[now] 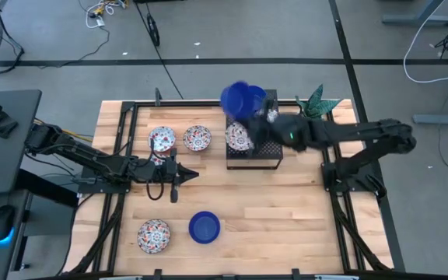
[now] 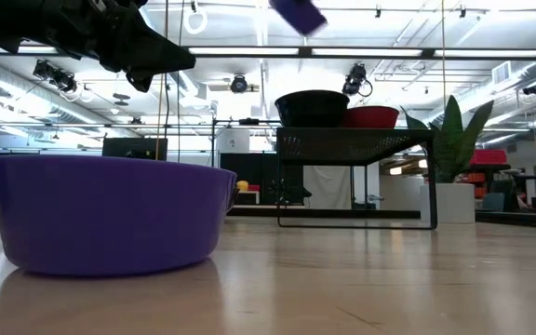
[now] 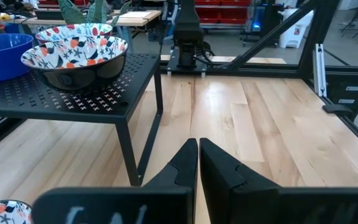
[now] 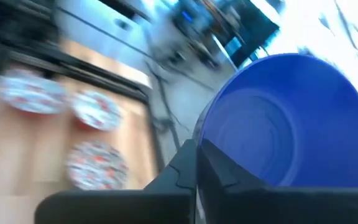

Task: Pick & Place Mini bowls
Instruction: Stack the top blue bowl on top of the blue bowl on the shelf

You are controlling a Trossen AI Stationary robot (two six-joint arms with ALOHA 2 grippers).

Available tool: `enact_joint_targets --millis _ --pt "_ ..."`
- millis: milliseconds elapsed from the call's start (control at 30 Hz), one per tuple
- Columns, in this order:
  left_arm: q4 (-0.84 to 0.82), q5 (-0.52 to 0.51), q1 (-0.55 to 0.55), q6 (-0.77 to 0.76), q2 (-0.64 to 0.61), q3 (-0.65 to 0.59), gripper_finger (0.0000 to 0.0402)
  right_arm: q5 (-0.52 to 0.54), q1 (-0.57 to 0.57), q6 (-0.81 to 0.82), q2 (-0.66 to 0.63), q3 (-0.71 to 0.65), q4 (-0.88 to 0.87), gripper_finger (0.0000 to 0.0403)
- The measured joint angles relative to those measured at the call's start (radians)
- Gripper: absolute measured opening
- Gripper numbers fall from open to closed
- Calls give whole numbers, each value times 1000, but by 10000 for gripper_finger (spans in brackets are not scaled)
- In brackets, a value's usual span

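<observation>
Blue bowl [image 1: 243, 99] hangs above the black rack [image 1: 253, 158], pinched by the right gripper [image 4: 197, 149] jaws. Left gripper [image 3: 199, 163] hovers over the desk [image 1: 286, 218], jaws closed on nothing.

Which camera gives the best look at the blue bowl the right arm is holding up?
The right wrist view: the blue bowl fills it, its rim pinched in the right gripper, though blurred. The high view shows the bowl smaller, lifted over the black rack. The low view catches only a blue edge. The left wrist view misses it.
</observation>
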Motion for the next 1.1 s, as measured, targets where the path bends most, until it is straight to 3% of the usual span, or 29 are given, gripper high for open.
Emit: enact_joint_targets --millis 67,233,433,567,900,1100 --pt "0 -4 0 0 0 0 19 -12 -72 33 0 0 -14 4" --pt "0 -36 0 1 0 0 19 -157 -218 160 0 0 -109 3" --pt "0 -55 0 2 0 0 19 -248 -326 242 2 0 -158 2" --pt "0 -59 0 3 0 0 19 -273 -357 282 47 30 -234 2" --pt "0 -97 29 -1 0 0 19 -270 -389 296 305 385 -646 2" --pt "0 -94 27 -8 0 0 19 -274 -426 307 363 410 -707 2"
